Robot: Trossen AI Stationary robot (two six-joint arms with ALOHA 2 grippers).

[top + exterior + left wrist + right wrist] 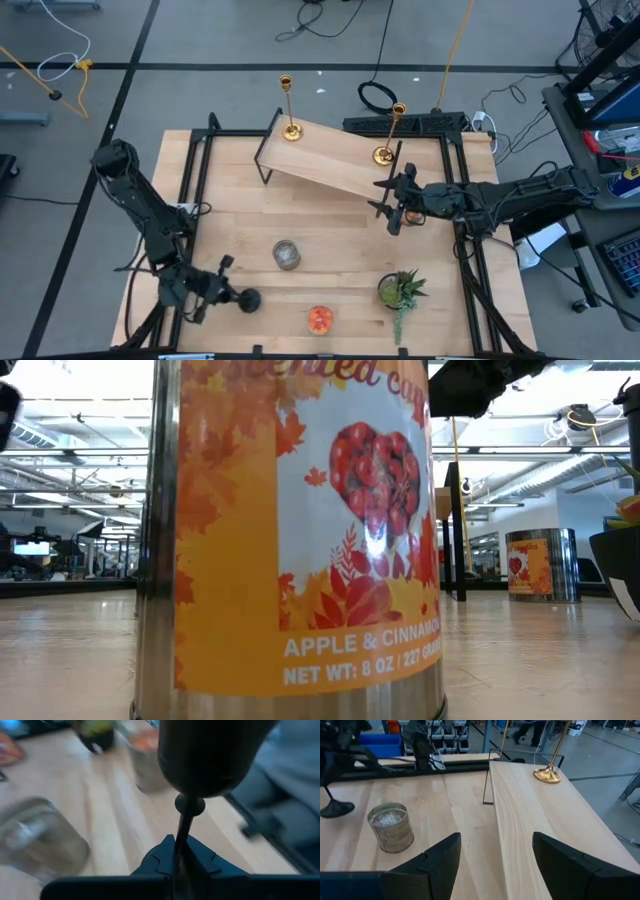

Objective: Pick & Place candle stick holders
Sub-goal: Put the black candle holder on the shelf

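My left gripper [220, 292] is at the near left of the table, shut on the short black candle snuffer, which also shows in the right wrist view [335, 808]. Two tall gold candlesticks [289, 128] [385, 152] stand by their round bases on a raised wooden shelf [330, 158]. The grey cup [287, 254] and the orange-red cup [320, 319] stand on the table. My right gripper [394, 208] [496, 840] is open and empty at the shelf's near right end, just in front of the right gold candlestick. My left gripper pinches the black candle snuffer's thin stem [182, 832] between its two fingers. The stem runs along the fingers, past a small knob [189, 805], to the wide round end [210, 755]. The round end [336, 809] is clear of the table top.
A green potted plant [400, 292] stands at the near right. The orange-red cup fills the low view [300, 540]. A black metal frame [205, 150] rims the table. Bare wood lies between the grey cup and the shelf.
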